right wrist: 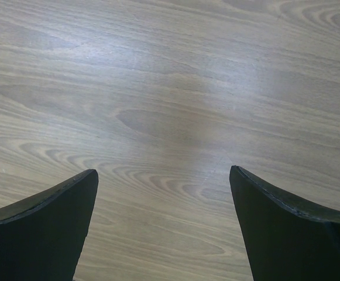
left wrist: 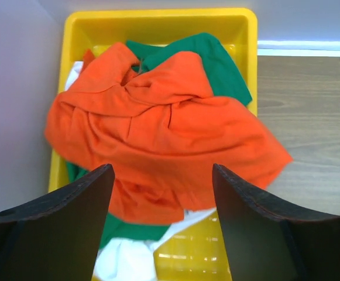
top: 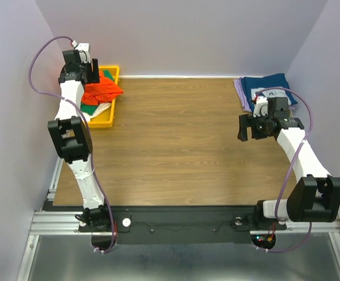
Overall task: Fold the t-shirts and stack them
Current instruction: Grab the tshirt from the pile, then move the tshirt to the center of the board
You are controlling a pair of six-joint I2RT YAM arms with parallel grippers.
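Fingers point(left wrist: 70, 222) of the left gripper point(left wrist: 162, 175) stand wide apart with nothing between them, poised over a crumpled orange t-shirt point(left wrist: 164, 129) that heaps up out of a yellow bin point(left wrist: 158, 20) at the far left corner of the wooden table point(top: 175, 146). In the left wrist view the orange cloth fills the gap between the two dark fingertips and spreads beyond them, one flap draped over the bin's right rim toward the wood. Whether the tips touch the cloth cannot be told. A green t-shirt point(left wrist: 216, 64) shows from under the orange one at the back of the bin and again at the near left, and a white cloth point(left wrist: 123, 257) lies at the bottom, just by the left finger.

Across the table, the right gripper point(right wrist: 164, 175) hangs over bare wood, its fingers point(right wrist: 287, 228) spread just as wide and holding nothing. A navy t-shirt point(top: 269, 88) lies flat in the far right corner on top of a lavender t-shirt point(top: 238, 91), whose edge shows along its left side; both sit behind the right gripper and well apart from the bin.
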